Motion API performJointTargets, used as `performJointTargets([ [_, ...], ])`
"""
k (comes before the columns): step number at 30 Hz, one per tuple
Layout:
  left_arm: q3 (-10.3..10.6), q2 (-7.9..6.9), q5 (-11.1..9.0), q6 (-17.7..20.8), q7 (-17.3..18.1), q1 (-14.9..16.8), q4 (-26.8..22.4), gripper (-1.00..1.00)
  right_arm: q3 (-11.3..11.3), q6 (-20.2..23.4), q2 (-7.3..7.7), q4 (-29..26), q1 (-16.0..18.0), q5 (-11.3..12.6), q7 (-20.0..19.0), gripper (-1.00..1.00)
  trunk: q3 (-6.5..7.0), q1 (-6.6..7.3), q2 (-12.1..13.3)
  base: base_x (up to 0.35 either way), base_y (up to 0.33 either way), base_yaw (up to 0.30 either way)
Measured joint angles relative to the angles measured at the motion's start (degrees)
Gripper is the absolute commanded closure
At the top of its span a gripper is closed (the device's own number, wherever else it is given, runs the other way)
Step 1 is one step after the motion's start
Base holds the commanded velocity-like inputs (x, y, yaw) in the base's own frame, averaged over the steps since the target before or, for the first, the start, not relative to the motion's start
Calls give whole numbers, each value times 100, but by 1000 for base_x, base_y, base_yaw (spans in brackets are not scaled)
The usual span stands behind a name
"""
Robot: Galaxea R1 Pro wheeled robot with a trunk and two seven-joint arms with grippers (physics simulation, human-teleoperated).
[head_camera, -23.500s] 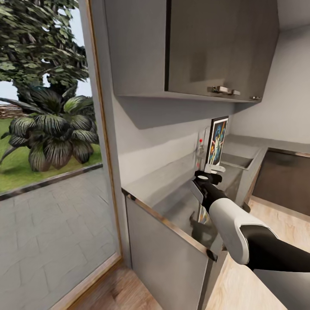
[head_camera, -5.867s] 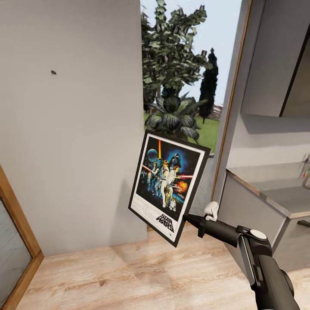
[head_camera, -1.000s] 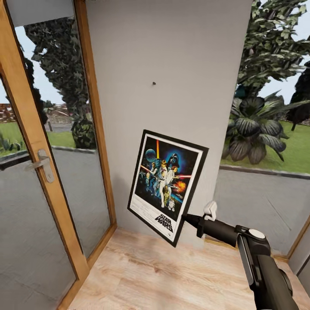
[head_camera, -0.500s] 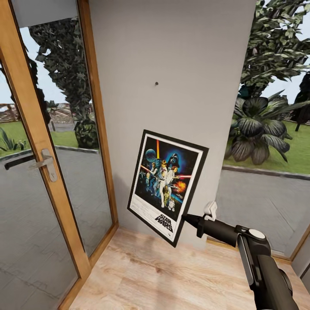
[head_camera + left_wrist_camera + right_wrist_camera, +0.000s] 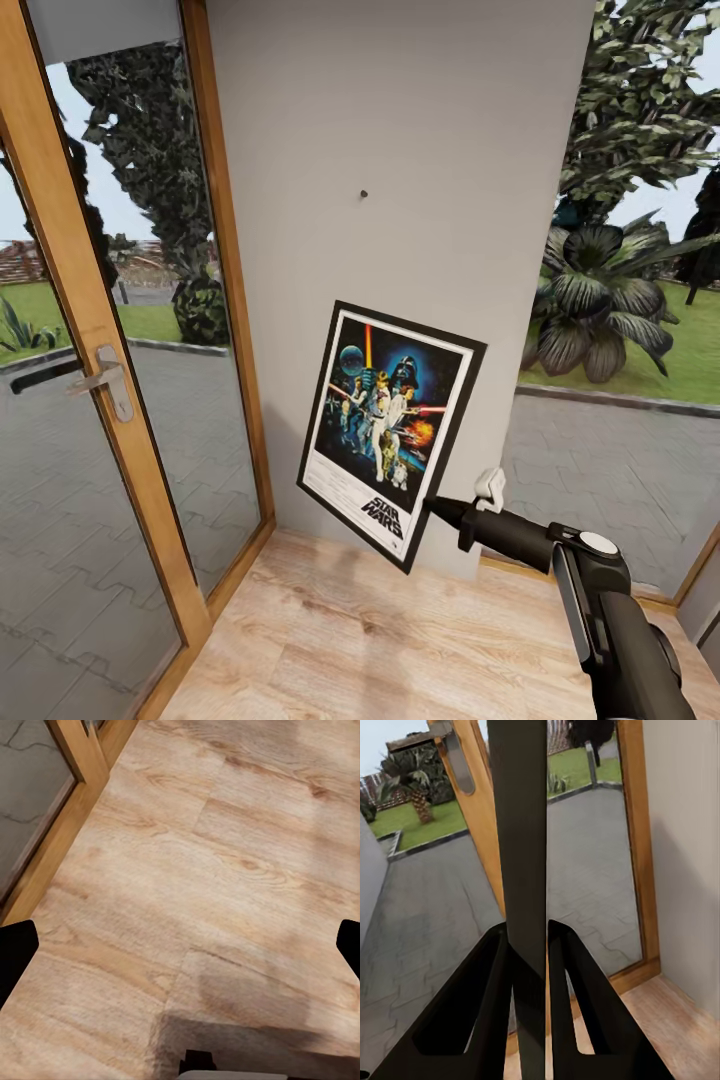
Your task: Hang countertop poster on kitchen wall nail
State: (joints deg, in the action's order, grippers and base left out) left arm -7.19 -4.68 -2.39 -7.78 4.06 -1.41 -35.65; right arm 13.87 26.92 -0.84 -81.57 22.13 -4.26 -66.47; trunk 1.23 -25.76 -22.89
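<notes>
Poster (image 5: 390, 432) clenched by lower corner in right gripper (image 5: 437, 509), tilted, well below nail (image 5: 363, 194). Raise, level frame, approach wall (image 5: 420, 120) squarely, top edge over nail. Left gripper (image 5: 180, 945) open, empty.

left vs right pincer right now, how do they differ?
Right pincer is clamped on the poster, gripping its lower right edge; left pincer is open and holds nothing. Right is raised toward the grey wall below the nail; left points down at the wooden floor. Both have dark fingers.
</notes>
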Motion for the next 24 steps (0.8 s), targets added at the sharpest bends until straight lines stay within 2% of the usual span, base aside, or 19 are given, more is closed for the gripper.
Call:
performJointTargets([
  [3,0,0,0,0,0,0,0,-100,2,104,-3,-10,81,-2,6,100,0,0,0,0,0,0],
  [4,6,0,0,0,0,2,-1,-100,-20,1254,-7,-141,550,-48,4,100,-2,0,0,0,0,0],
  [5,8,0,0,-1,0,3,1,-100,-19,1433,-11,-159,1159,35,1,100,2,0,0,0,0,0],
  [6,11,0,0,0,0,1,1,-100,-22,1614,-11,-166,1302,12,3,100,1,0,-1,0,0,0],
  [8,16,0,3,-1,0,2,1,-100,-123,2073,-12,-179,1802,29,1,100,1,0,-1,0,0,0],
  [12,17,0,3,0,0,2,3,-100,-348,2379,-12,-180,2271,12,7,100,1,0,-1,0,0,0],
  [20,18,0,0,0,0,1,1,-100,-573,2698,-20,-143,3197,11,4,100,1,0,-1,0,0,0],
  [21,18,0,3,0,0,-1,1,-100,-688,2811,-21,-134,3381,23,1,100,1,0,0,0,0,0],
  [24,18,0,3,0,0,-2,1,-100,-921,2906,-17,-119,3642,9,1,100,0,0,-1,0,0,0],
])
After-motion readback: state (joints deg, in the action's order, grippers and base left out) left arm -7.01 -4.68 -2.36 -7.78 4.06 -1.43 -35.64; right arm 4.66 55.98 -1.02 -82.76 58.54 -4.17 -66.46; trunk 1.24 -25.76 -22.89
